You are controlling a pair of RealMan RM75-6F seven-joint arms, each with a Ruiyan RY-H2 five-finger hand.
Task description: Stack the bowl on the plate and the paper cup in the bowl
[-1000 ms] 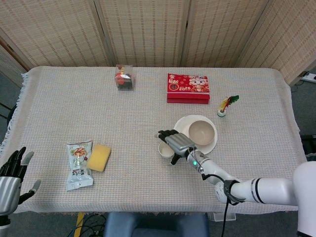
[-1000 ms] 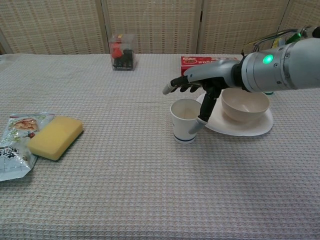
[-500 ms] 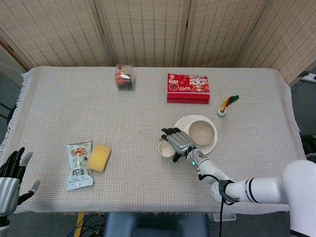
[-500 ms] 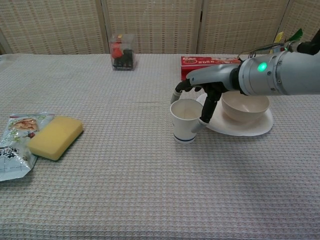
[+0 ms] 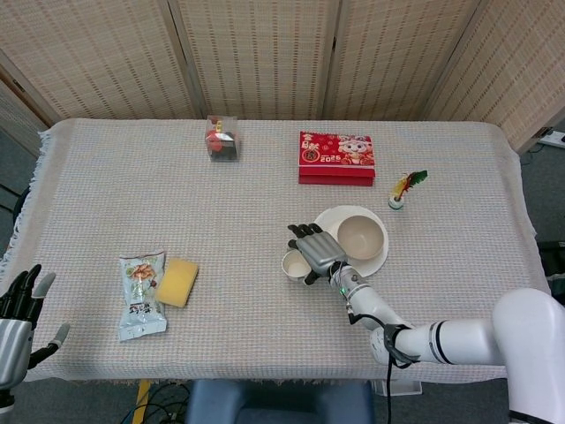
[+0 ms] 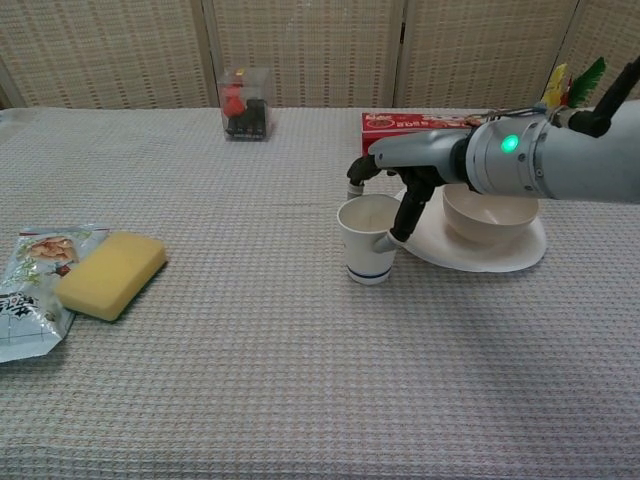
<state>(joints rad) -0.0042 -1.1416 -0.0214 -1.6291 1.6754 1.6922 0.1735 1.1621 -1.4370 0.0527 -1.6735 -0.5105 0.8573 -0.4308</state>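
Cup (image 6: 367,240) upright, right of table middle, just left of plate (image 6: 482,254) carrying bowl (image 6: 489,212). Right hand (image 6: 402,172) fingers curl over cup rim, thumb on near wall. Bowl lies rightward. Left hand (image 5: 19,305) far, fingers spread.

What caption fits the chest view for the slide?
Right hand grips the paper cup beside the plate, which already holds the bowl.

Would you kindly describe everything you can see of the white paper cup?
The white paper cup has a dark band near its base and looks empty. It stands on the woven tablecloth, slightly tilted, just left of the white plate carrying the beige bowl. The right hand grips it, thumb against the near side of its rim, other fingers curled over the far side.
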